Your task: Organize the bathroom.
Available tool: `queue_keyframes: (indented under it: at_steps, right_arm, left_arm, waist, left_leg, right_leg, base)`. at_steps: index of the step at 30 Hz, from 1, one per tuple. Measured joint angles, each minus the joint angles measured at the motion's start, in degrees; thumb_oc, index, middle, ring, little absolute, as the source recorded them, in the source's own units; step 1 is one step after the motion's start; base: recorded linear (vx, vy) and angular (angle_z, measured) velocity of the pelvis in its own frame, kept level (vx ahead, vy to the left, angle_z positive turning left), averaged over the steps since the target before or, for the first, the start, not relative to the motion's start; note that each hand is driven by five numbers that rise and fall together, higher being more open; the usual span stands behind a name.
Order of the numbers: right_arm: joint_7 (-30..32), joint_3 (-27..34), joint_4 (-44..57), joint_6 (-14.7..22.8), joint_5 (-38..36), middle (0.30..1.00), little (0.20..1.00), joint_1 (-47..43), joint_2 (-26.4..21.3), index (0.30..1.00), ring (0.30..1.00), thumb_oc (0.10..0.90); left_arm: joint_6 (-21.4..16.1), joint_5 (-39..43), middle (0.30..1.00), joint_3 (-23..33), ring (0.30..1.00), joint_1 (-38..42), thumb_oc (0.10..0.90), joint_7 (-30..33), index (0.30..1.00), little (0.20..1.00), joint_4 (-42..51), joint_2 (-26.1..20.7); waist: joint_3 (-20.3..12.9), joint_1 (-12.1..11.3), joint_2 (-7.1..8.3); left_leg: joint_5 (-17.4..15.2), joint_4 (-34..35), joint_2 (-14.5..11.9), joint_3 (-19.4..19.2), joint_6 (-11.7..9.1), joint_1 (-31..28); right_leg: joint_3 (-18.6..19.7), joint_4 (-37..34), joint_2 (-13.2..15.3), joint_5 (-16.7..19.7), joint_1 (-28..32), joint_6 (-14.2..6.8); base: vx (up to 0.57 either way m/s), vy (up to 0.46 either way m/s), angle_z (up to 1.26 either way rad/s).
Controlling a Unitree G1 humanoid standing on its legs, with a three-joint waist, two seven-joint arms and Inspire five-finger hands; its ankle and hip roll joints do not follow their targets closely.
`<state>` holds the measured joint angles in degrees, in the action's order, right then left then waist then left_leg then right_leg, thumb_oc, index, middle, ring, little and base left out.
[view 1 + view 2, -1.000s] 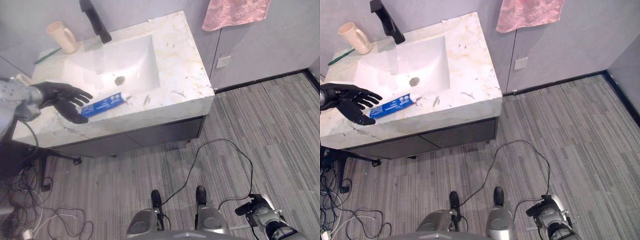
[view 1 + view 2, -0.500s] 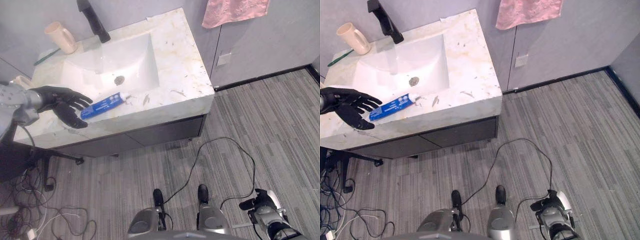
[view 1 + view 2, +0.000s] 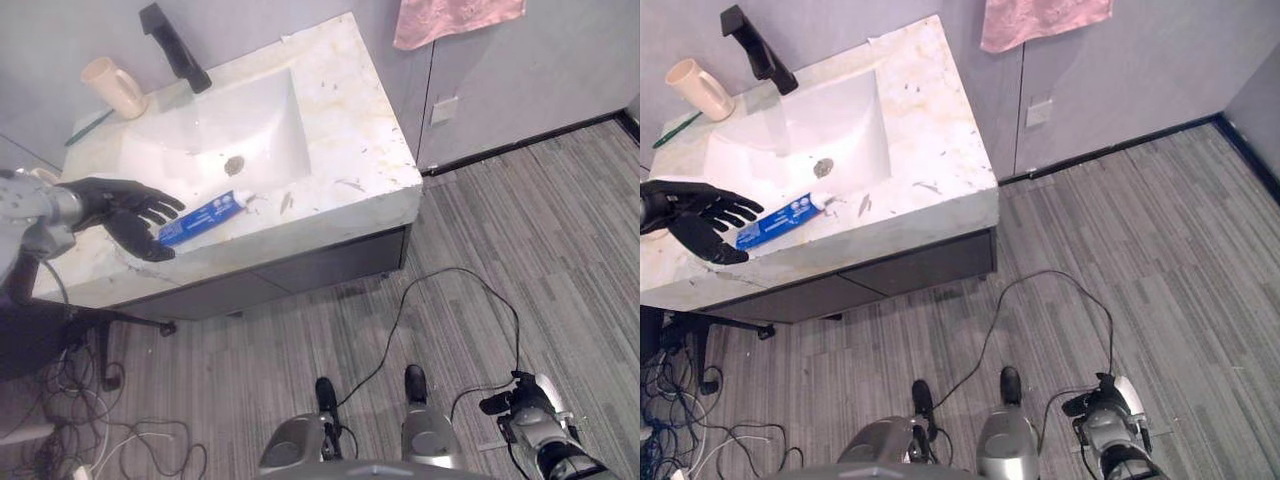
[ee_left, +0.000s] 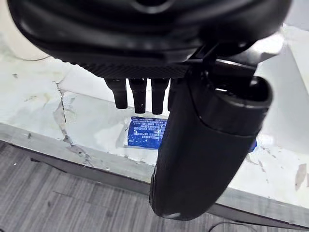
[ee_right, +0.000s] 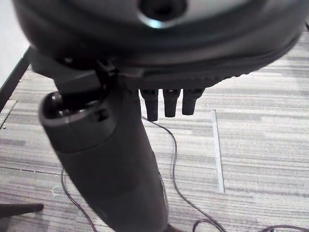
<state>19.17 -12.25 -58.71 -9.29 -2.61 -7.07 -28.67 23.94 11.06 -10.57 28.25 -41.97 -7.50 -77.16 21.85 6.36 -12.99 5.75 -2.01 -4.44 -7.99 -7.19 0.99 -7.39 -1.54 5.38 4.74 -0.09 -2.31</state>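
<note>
Marble-patterned stone is forming the top of the table (image 3: pixel 350 150), and a white basin (image 3: pixel 215 135) is sinking into it. The left hand (image 3: pixel 125 208) is hovering over the front left part of this top with its fingers (image 3: pixel 165 205) spread and straight, and the thumb (image 4: pixel 203 145) is standing apart from them; it is holding nothing. A blue toothpaste tube (image 3: pixel 203 218) is lying flat on the table just beyond the fingertips, between the hand and the front edge of the basin. The white cap end of the tube is pointing away from the hand, and the flat blue end is the nearer one. In the left wrist view the tube (image 4: pixel 147 133) is showing past the fingers, and I cannot tell if the fingertips are touching it.

Farther from the hand, at the back of the table, a cream cup (image 3: pixel 112 87) is standing upright, and a green toothbrush (image 3: pixel 88 126) is lying beside it. A black faucet (image 3: pixel 172 45) is rising behind the basin. A pink towel (image 3: pixel 455 18) is hanging on the wall, well apart from the hand.

The right hand (image 5: pixel 166 104) is hanging low over the grey striped floor (image 3: pixel 560 250), with its fingers straight and relaxed and nothing in it.
</note>
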Motion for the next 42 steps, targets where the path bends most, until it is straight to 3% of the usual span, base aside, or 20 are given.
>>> queue_keyframes:
  at_steps: [12, 18, 23, 30, 42]
  right_arm:
    - [0.0, 1.8, 2.0, 0.5, 0.2, 0.9, 0.9, 3.4, -1.3, 0.9, 0.9, 0.8]
    - [0.1, 2.2, 2.9, 1.5, 0.7, 0.9, 0.9, 4.0, -1.4, 0.9, 0.9, 0.8]
    - [0.4, 2.2, 3.6, 2.3, 0.7, 0.9, 0.9, 4.0, -1.4, 0.9, 0.9, 0.8]
    - [2.2, 2.6, 4.0, 2.3, 0.7, 0.9, 0.9, 4.2, -1.5, 0.9, 0.9, 0.8]
    - [2.4, 2.6, 5.0, 2.4, 0.6, 0.9, 0.9, 5.5, -1.5, 0.9, 0.9, 0.8]
  left_arm:
    - [-0.6, 0.0, 0.9, 5.4, 0.9, -4.6, 0.8, 4.7, 0.9, 0.9, 1.2, 0.0]
    - [-4.3, 0.0, 0.9, 8.2, 0.9, -9.0, 0.8, 10.2, 0.9, 0.9, 1.3, 0.3]
    - [-6.5, -0.1, 0.9, 12.1, 0.9, -13.8, 0.8, 14.5, 0.9, 0.9, 2.4, 3.2]
    - [-6.9, -0.7, 0.9, 12.5, 0.9, -19.1, 0.8, 17.5, 0.9, 0.9, 3.4, 9.4]
    - [-7.7, -2.5, 0.9, 12.9, 0.9, -20.4, 0.8, 20.0, 0.9, 0.9, 5.2, 10.3]
  waist:
    - [0.3, 0.0, -0.25]
    - [0.5, 0.0, -0.05]
    - [0.5, 0.0, 0.05]
    - [0.6, -0.5, 0.21]
    - [0.4, -1.4, 0.02]
  left_leg:
    - [-0.1, -1.4, 0.0, 0.4, 0.1, 0.7]
    - [-0.4, -1.9, -0.1, 0.4, 0.4, 0.9]
    - [-0.7, -2.6, -0.1, 0.4, 0.8, 2.3]
    - [-0.9, -3.3, -0.2, 0.6, 1.0, 2.6]
    - [-1.9, -3.9, -0.1, 0.7, 1.1, 3.7]
  right_leg:
    - [-0.1, 9.2, 0.6, -4.9, -4.1, 0.5]
    - [0.5, 12.7, 0.8, -6.5, -6.2, 1.1]
    - [0.8, 15.1, 0.8, -7.1, -8.4, 1.3]
    - [0.7, 16.6, 0.9, -7.5, -9.0, 1.5]
    - [1.1, 17.6, 1.1, -7.5, -10.5, 1.5]
  base:
    - [0.01, 0.006, 0.02]
    - [-0.01, 0.006, -0.03]
    - [-0.04, -0.011, -0.01]
    - [0.0, 0.0, 0.0]
    - [0.0, -0.004, 0.0]
